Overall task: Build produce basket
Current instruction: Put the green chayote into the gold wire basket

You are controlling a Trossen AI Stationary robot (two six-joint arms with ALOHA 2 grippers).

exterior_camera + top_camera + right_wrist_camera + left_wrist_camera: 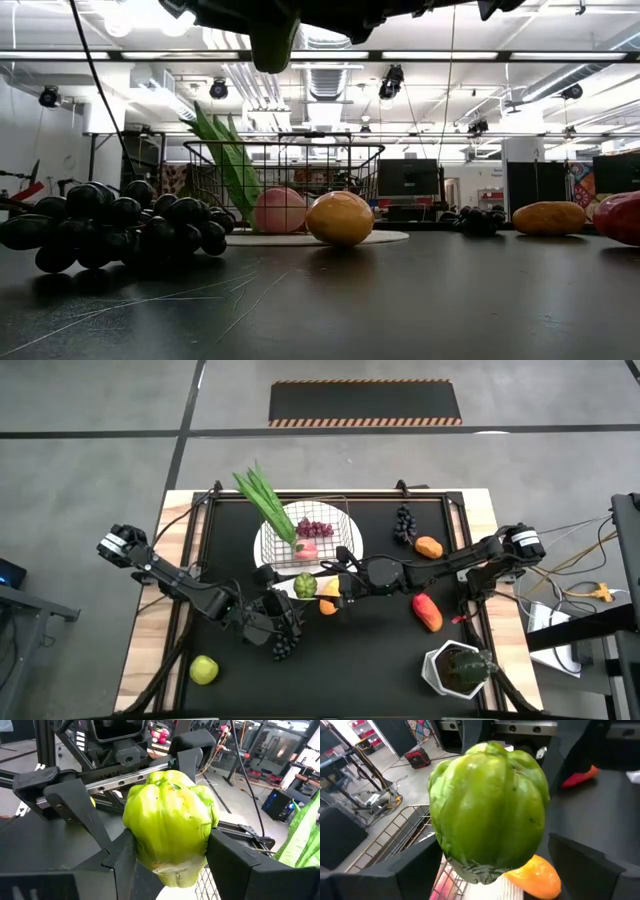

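The green pepper (pixel 170 827), a lobed toy fruit with a glossy skin, looks light and hollow, stiff enough to take a firm squeeze but slick and rounded, so it would likely roll or squirt out of a pinch placed near its tapered end; my judgement is that the safest hold is across its widest belly, with the pads seated in the grooves between the lobes. It hangs in the air above the middle of the table (pixel 380 630), just off the near edge of the basket (pixel 320 535), which stands on a white plate (pixel 268 548) toward the far edge. In the right wrist view the right gripper (pixel 171 847) has its two fingers pressed against the pepper's opposite flanks, pinching it around the lower belly. The left gripper (pixel 485 865) faces it from the other side: its fingers sit right against the pepper's flanks, so it seems to share the hold. An orange mango (pixel 329 606) lies on the table right under the pepper, and a dark grape bunch (pixel 285 647) rests nearer the front edge.
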